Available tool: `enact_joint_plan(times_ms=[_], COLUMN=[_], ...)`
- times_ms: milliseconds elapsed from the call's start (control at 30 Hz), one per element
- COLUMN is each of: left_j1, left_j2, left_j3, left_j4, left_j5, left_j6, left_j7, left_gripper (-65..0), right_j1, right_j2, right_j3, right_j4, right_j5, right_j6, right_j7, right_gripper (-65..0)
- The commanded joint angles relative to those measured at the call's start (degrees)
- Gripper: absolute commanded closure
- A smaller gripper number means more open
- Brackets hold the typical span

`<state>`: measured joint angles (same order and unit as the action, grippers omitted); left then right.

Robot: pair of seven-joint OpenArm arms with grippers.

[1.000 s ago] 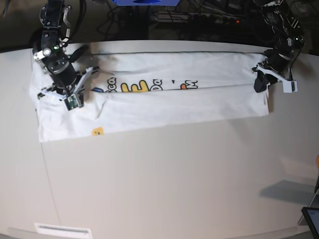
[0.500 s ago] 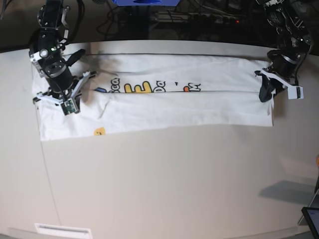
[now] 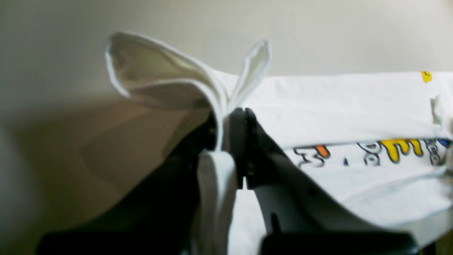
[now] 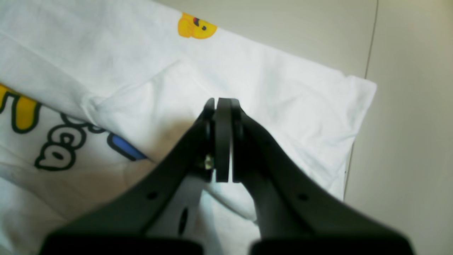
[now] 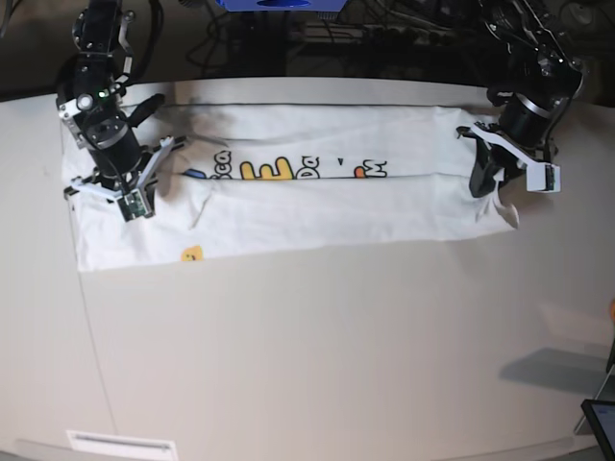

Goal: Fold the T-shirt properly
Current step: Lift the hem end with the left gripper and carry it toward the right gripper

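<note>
The white T-shirt (image 5: 317,206) lies folded into a long strip across the back of the table, its colourful print (image 5: 288,170) showing along the fold. At the strip's right end in the base view, my left gripper (image 5: 478,182) is shut on the cloth and holds that end raised. The left wrist view has white fabric (image 3: 159,78) bunched and standing up out of the closed left gripper (image 3: 226,141). My right gripper (image 5: 133,204) is over the shirt's left end. In the right wrist view its fingertips (image 4: 222,106) are pressed together above the cloth (image 4: 283,88), with no fabric seen between them.
A small yellow emoji print (image 5: 191,254) marks the shirt's near left corner. Cables and dark equipment (image 5: 384,38) line the back edge of the pale table (image 5: 336,346). A dark device (image 5: 601,423) sits at the front right corner, a white label (image 5: 120,444) at the front left.
My left gripper has carried the shirt's right end leftward and lifted it, shortening the strip. The right gripper shifted slightly forward and left, then held still.
</note>
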<state>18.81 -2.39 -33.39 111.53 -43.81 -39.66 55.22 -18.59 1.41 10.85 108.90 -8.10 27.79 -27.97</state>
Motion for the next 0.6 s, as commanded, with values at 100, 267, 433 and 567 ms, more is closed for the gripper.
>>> enact_joint_plan(times_ms=[100, 267, 433, 567], left_j1=[-0.39, -1.27, -3.82, -6.19], left_j2=[0.06, 2.35, 3.84, 5.51], left_j3=[3.72, 7.58, 12.68, 17.25], left_j4=[1.22, 1.4, 1.31, 1.05], left_j5=[-1.33, -1.51, -1.42, -1.42], left_j6=[-0.34, -0.34, -0.34, -0.34], left_j7=[0.91, 0.82, 0.82, 0.82], left_gripper=[0.0, 0.0, 0.0, 0.0], right_j1=[-0.27, -0.44, -1.06, -1.15], right_j2=[0.22, 0.22, 0.22, 0.22], right_j3=[0.18, 0.18, 0.18, 0.18], right_j4=[1.12, 1.03, 1.03, 1.03], right_j5=[0.41, 0.41, 0.41, 0.41], right_j6=[-0.23, -0.23, -0.23, -0.23], right_j7=[1.28, 1.28, 1.37, 1.37], right_gripper=[-0.1, -0.1, -0.1, -0.1])
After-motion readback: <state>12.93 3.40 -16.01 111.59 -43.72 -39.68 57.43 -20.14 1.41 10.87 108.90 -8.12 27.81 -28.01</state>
